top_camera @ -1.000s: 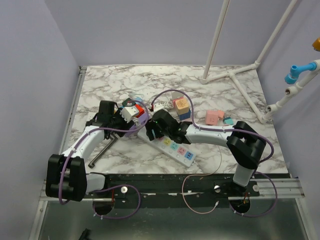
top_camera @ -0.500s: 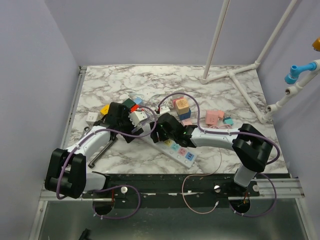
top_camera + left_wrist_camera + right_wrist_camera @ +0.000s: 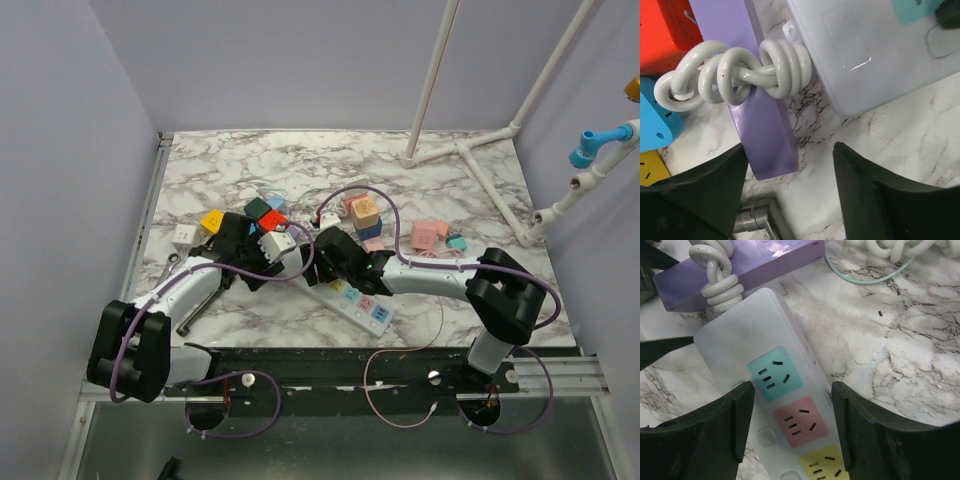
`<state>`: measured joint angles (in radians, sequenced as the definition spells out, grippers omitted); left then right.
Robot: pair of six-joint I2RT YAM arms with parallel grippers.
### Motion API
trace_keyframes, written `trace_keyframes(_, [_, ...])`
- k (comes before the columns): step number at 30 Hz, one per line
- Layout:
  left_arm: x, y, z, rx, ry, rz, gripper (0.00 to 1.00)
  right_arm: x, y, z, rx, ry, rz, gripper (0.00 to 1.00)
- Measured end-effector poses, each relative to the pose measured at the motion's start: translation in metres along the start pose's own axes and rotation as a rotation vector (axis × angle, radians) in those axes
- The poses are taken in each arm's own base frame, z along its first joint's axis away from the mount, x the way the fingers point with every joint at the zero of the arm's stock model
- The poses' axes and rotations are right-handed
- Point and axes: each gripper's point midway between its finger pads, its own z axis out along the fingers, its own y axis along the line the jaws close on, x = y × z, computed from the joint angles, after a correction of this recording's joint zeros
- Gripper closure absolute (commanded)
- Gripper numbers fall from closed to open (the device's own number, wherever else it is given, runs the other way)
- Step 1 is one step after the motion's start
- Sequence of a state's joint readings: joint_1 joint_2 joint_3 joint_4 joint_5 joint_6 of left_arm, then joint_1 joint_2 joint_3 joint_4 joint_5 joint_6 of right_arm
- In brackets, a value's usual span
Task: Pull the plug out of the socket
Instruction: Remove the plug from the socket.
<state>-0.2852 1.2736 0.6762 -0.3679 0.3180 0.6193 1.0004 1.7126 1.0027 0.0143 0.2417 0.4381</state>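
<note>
The white socket strip (image 3: 765,345) lies slanted on the marble, also seen as the strip (image 3: 358,300) from above. Its teal, pink and yellow sockets are empty, with no plug in any socket that shows. My right gripper (image 3: 792,390) straddles the strip, its fingers against both long edges. My left gripper (image 3: 790,152) is open over bare marble, just off the strip's cord end (image 3: 865,60), with the tip of a purple bar (image 3: 760,115) between its fingers. Loose plug cubes, red (image 3: 665,30), blue (image 3: 655,125) and yellow (image 3: 650,167), lie beside it.
The strip's white coiled cord (image 3: 740,70) crosses the purple bar. A metal tool (image 3: 200,300) lies near my left arm. A stacked cube (image 3: 362,210) and pink blocks (image 3: 428,235) stand right of the strip. A white pipe frame (image 3: 470,150) rises at the back right.
My left arm has swung right and nearer, off the cube pile, uncovering a yellow and a white cube. Its jaws spread wide, then narrowed a little. The right gripper stays on the strip.
</note>
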Motion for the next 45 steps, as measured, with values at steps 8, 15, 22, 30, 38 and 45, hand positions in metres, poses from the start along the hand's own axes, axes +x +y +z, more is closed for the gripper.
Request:
trace_keyframes(8, [0.006, 0.011, 0.006, -0.098, 0.053, 0.048, 1.00, 0.001, -0.005, -0.006, 0.025, 0.011, 0.003, 0.33])
trace_keyframes(15, [0.009, 0.026, 0.005, -0.255, 0.016, 0.248, 1.00, 0.008, -0.017, -0.017, 0.059, 0.032, 0.008, 0.33])
trace_keyframes(22, [0.016, 0.033, 0.002, -0.442, -0.045, 0.575, 1.00, 0.007, -0.027, -0.019, 0.067, 0.040, 0.043, 0.29])
trace_keyframes(30, [0.018, 0.030, -0.007, -0.589, -0.082, 0.895, 1.00, -0.030, -0.029, -0.022, 0.033, -0.020, 0.100, 0.30])
trace_keyframes(38, [-0.001, 0.029, -0.011, -0.622, -0.101, 1.108, 1.00, -0.083, -0.007, -0.018, -0.034, -0.105, 0.106, 0.16])
trace_keyframes(45, [-0.008, 0.033, -0.010, -0.654, -0.081, 1.215, 1.00, -0.151, 0.005, -0.036, -0.054, -0.244, 0.032, 0.04])
